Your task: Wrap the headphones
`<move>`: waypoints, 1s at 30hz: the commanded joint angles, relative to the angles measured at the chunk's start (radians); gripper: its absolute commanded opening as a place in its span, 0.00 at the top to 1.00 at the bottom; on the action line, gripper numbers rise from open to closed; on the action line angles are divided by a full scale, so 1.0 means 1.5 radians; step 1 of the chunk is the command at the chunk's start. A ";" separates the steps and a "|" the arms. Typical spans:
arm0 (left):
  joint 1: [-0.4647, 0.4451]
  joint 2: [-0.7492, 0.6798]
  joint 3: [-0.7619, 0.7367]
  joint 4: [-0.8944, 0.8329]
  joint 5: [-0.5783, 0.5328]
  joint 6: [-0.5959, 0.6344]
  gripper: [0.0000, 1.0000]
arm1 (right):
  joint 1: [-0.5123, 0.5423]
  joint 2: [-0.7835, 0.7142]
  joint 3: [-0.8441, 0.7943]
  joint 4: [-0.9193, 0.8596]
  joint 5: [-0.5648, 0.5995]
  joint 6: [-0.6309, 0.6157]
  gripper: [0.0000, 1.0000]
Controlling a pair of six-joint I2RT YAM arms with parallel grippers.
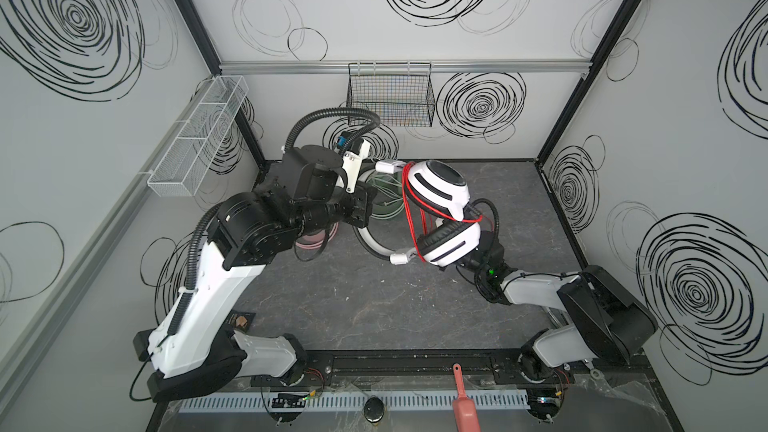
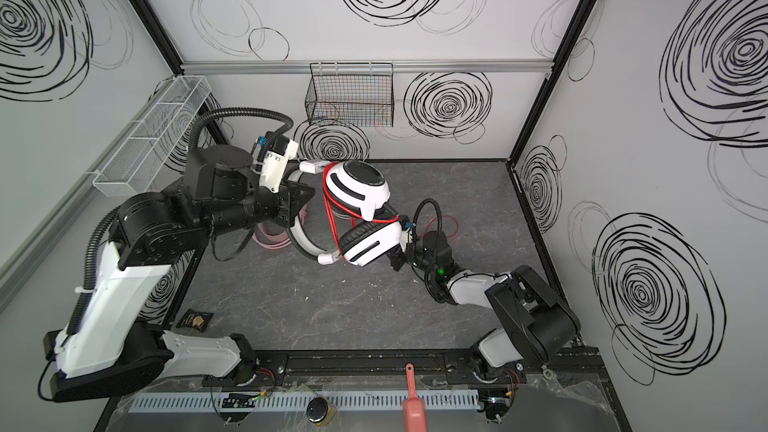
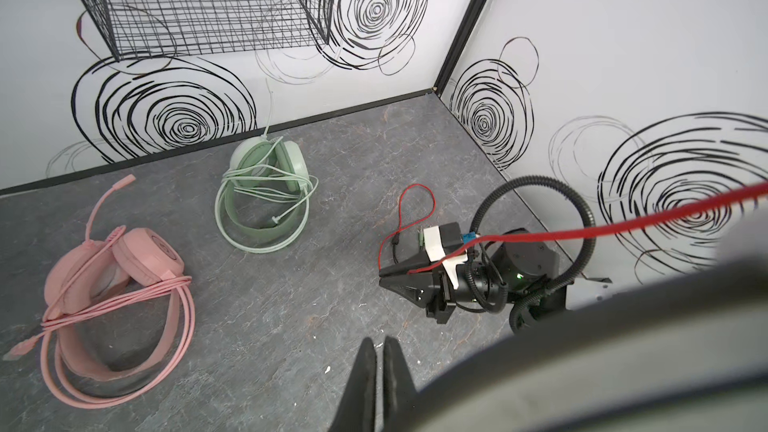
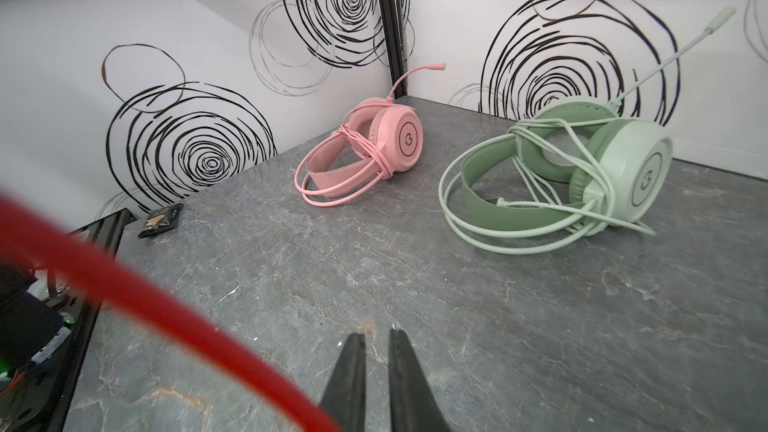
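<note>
- The left pincer (image 3: pixel 378 340) is clenched on the headband (image 2: pixel 301 241) of the white-and-black headset (image 1: pixel 436 189), holding it up.
- That headset hangs clear of the table (image 4: pixel 498 347) between the two pincers, above the right one.
- The right pincer (image 4: pixel 376 332) is all but closed, grasping the red cable (image 3: pixel 665 211), which climbs from it to loops wound round the headset.
- The pink headset (image 4: pixel 405 141) and the mint-green headset (image 4: pixel 636 172), cables wound, lie on the table beyond the right pincer's tips, the green one nearer.
</note>
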 commanded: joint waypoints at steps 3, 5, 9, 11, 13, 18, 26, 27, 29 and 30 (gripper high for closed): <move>0.107 -0.004 -0.015 0.131 -0.018 -0.058 1.00 | 0.020 -0.050 -0.047 0.014 -0.035 0.025 0.96; 0.130 0.006 -0.043 0.139 -0.108 -0.067 1.00 | 0.054 -0.107 -0.060 -0.074 -0.011 0.006 1.00; 0.174 0.035 -0.116 0.174 -0.203 -0.072 1.00 | 0.186 -0.235 -0.036 -0.349 0.135 -0.057 1.00; 0.179 0.050 -0.150 0.185 -0.267 -0.068 1.00 | 0.257 -0.303 -0.016 -0.467 0.231 -0.055 1.00; 0.182 0.063 -0.180 0.187 -0.328 -0.067 1.00 | 0.314 -0.361 0.010 -0.566 0.308 -0.029 1.00; 0.194 0.069 -0.270 0.219 -0.417 -0.050 1.00 | 0.411 -0.460 0.070 -0.702 0.458 0.011 1.00; 0.067 0.049 -0.392 0.197 -0.525 -0.046 1.00 | 0.452 -0.378 0.285 -0.904 0.724 -0.073 1.00; 0.046 0.046 -0.406 0.190 -0.537 -0.046 1.00 | 0.452 -0.368 0.301 -0.907 0.771 -0.087 1.00; -0.004 0.040 -0.431 0.157 -0.573 -0.060 1.00 | 0.449 -0.354 0.330 -0.897 0.836 -0.138 1.00; -0.024 0.037 -0.440 0.140 -0.585 -0.069 1.00 | 0.445 -0.352 0.338 -0.884 0.851 -0.166 1.00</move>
